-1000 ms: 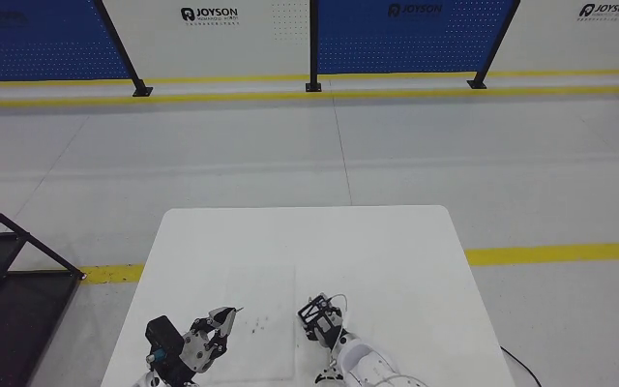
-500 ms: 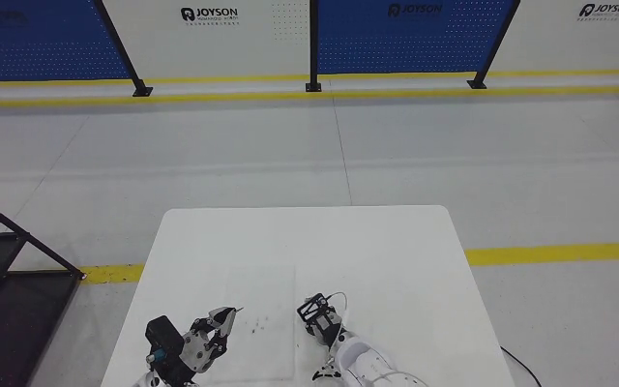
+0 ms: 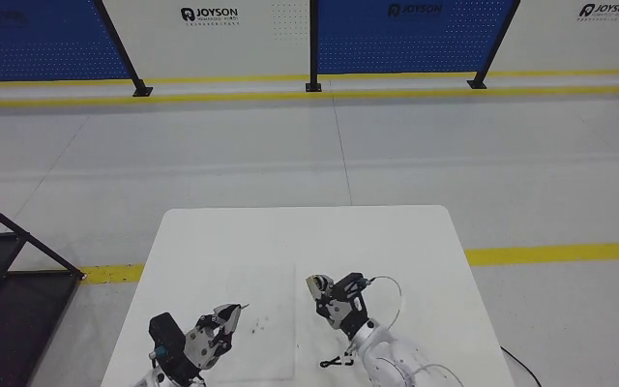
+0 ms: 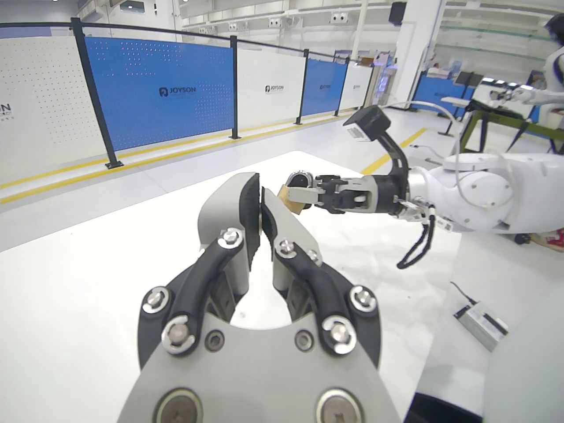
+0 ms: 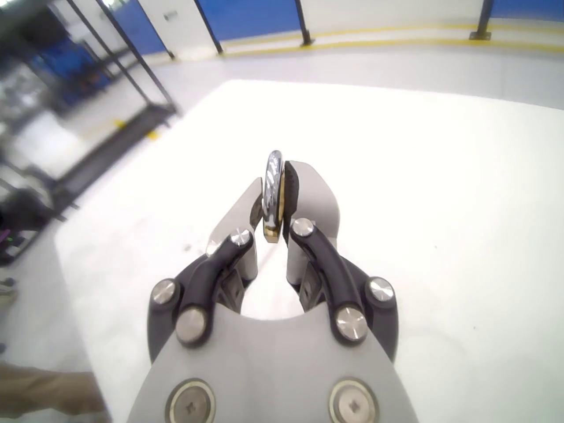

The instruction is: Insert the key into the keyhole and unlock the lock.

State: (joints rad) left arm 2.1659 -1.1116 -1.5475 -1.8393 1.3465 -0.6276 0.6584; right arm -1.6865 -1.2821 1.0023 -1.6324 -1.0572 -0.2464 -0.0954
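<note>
Overhead camera looks down; wrist cameras, seemingly low, face across shared table (image 3: 387, 242).

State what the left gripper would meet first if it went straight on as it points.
Probably the brass padlock with a steel shackle, held by the right gripper, just ahead of the thin metal key in the left gripper; depth is unclear.

your lock (image 5: 272, 180) was mostly hidden between the fingers of the right gripper (image 5: 275, 178), keyhole too small to tell, your key (image 3: 238, 309) was just a thin sliver past the left gripper (image 4: 259, 195), both arms cut off at the top view's lower edge
</note>
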